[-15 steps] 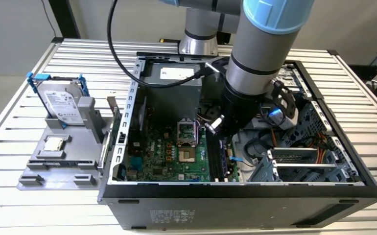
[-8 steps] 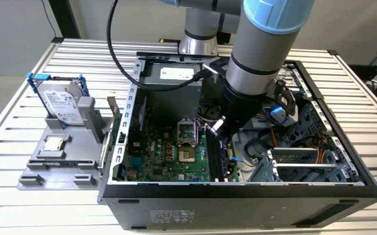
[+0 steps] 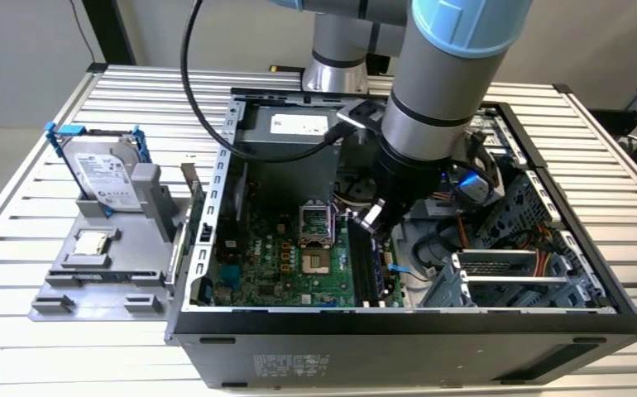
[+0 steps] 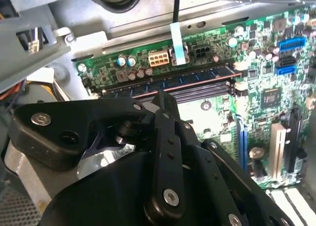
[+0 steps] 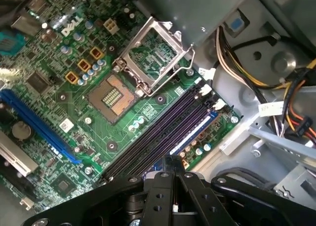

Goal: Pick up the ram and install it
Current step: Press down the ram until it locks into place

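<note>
The ram (image 4: 197,76) is a long dark stick lying low in the memory slot farthest from the processor socket, and its bluish top edge (image 5: 195,129) catches the light. My gripper (image 3: 371,218) hangs inside the open computer case, just above the memory slots near the ram's middle. In both wrist views the black fingers (image 5: 170,162) meet at a single tip (image 4: 161,95) with nothing visible between them. The linkage hides the part of the ram beneath it.
Empty dark memory slots (image 5: 148,137) run beside the ram. The processor socket (image 5: 111,95) stands open with its metal frame (image 5: 153,53) raised. Cable bundles (image 5: 291,102) and drive cages crowd the case's right side. A hard drive (image 3: 103,174) and a chip (image 3: 90,242) rest on a grey holder outside.
</note>
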Motion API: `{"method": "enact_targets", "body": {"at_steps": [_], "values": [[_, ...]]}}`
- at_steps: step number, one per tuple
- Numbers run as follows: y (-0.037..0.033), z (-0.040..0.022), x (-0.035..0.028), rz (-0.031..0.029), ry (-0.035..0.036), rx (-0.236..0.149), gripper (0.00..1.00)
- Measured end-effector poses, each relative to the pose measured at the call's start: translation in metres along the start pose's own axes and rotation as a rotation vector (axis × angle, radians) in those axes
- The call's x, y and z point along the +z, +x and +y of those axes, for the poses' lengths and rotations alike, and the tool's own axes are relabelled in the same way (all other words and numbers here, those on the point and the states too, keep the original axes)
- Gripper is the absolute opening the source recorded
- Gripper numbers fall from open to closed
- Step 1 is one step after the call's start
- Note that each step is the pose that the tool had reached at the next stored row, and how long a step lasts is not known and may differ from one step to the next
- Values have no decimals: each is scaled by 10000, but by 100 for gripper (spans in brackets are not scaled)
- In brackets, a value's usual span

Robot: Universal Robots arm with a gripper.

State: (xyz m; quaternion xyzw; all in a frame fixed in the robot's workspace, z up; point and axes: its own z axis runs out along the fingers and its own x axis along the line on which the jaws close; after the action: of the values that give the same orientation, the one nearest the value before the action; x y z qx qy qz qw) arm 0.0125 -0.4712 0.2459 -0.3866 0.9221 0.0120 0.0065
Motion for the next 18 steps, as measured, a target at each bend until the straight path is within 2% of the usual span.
{"method": "enact_targets", "body": {"at_steps": [18], "values": [[-16,16,1,44,-56,-2078,0]]}}
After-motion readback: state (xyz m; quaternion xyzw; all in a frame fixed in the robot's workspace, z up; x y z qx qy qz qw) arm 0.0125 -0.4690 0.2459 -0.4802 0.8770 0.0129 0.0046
